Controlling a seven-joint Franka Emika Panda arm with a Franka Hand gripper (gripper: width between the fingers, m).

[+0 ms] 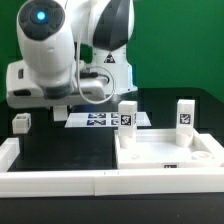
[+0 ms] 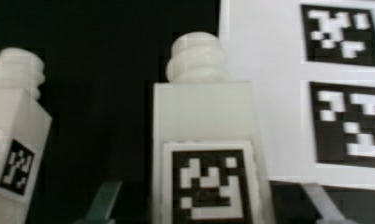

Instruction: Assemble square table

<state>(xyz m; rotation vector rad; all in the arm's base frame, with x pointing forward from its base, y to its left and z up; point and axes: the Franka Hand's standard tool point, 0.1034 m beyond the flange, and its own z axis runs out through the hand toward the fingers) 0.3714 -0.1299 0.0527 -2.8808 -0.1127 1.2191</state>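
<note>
In the exterior view the square table's white slab (image 1: 165,152) lies at the right. Two tagged legs (image 1: 128,114) (image 1: 185,113) stand upright along its far side. A small tagged leg block (image 1: 21,122) sits on the black table at the left. In the wrist view a white leg (image 2: 205,110) with a knobbed end and a tag lies between my gripper (image 2: 216,198). The fingers (image 2: 107,200) stand either side of it and grip it. Another leg (image 2: 15,120) lies beside it. The gripper shows below the arm's body in the exterior view.
The marker board (image 1: 95,120) lies behind the slab, and in the wrist view the marker board (image 2: 264,60) is close beside the leg. Long white border rails (image 1: 60,182) run along the front and the exterior view's left. The arm's bulk (image 1: 50,60) hangs over the left half.
</note>
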